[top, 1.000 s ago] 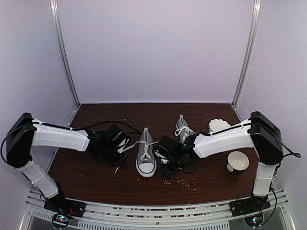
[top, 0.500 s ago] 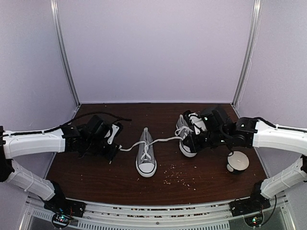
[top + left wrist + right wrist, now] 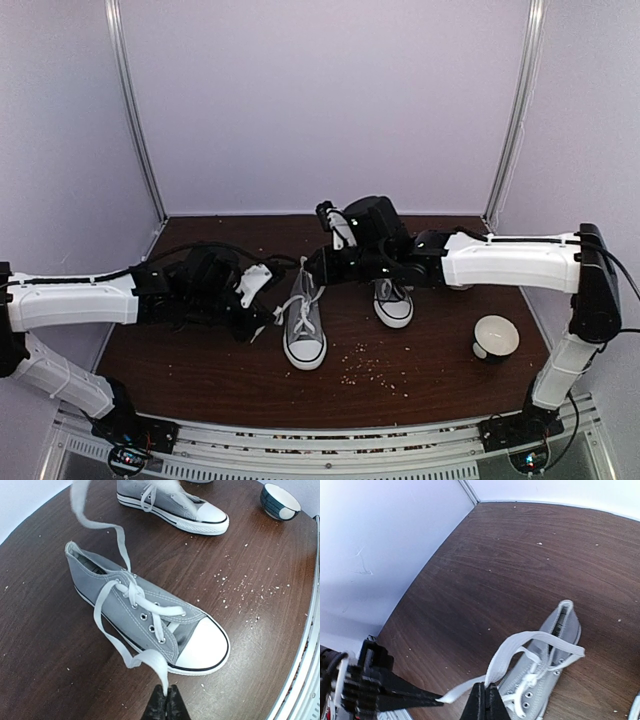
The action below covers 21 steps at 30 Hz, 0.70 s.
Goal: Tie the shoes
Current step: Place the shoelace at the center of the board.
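Note:
Two grey shoes with white toe caps stand on the brown table. The near shoe [image 3: 304, 328] [image 3: 150, 615] [image 3: 555, 675] has both long white laces pulled out. My left gripper [image 3: 264, 320] [image 3: 167, 694] is just left of its toe, shut on the end of one lace [image 3: 145, 660], which sags in a loose loop. My right gripper [image 3: 312, 274] [image 3: 488, 690] hovers over the heel, shut on the other lace [image 3: 520, 647], lifted above the shoe. The second shoe [image 3: 392, 302] [image 3: 172, 502] lies further right, partly under my right arm.
A small bowl [image 3: 496, 337] [image 3: 279, 500] sits at the right. Crumbs [image 3: 370, 368] are scattered in front of the shoes. White walls enclose the table on three sides. A metal rail [image 3: 320, 440] runs along the near edge.
My right arm has swung left from beside the second shoe to above the near shoe's heel, carrying its lace. My left gripper has moved right, towards the toe, slackening its lace.

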Tool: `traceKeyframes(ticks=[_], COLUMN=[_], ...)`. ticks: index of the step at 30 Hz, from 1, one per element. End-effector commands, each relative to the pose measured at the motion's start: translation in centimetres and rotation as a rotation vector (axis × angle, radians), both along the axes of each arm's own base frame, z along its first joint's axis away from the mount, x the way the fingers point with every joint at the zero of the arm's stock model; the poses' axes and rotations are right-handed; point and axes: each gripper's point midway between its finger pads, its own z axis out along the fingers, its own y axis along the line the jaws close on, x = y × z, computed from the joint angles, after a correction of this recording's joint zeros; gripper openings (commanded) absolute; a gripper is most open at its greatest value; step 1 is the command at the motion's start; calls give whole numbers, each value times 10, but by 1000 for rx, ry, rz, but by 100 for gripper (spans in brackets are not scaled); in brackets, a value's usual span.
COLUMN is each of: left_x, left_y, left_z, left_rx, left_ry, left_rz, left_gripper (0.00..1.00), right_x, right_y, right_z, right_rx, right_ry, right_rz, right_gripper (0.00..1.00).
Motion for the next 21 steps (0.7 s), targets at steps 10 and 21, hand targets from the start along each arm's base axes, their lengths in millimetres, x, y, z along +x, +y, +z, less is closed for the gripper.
traceKeyframes(ticks=[10,21], left_x=[-10,5], left_y=[-12,-34], left_z=[28,57], left_rx=[-100,-146], left_ry=[-118,-144], left_rz=[-102,-109], left_gripper=[0,0], right_x=[-15,-33], right_y=[81,28], right_z=[-2,45], right_rx=[70,149], right_ry=[38,-128], right_rz=[69,376], right_gripper=[27,51])
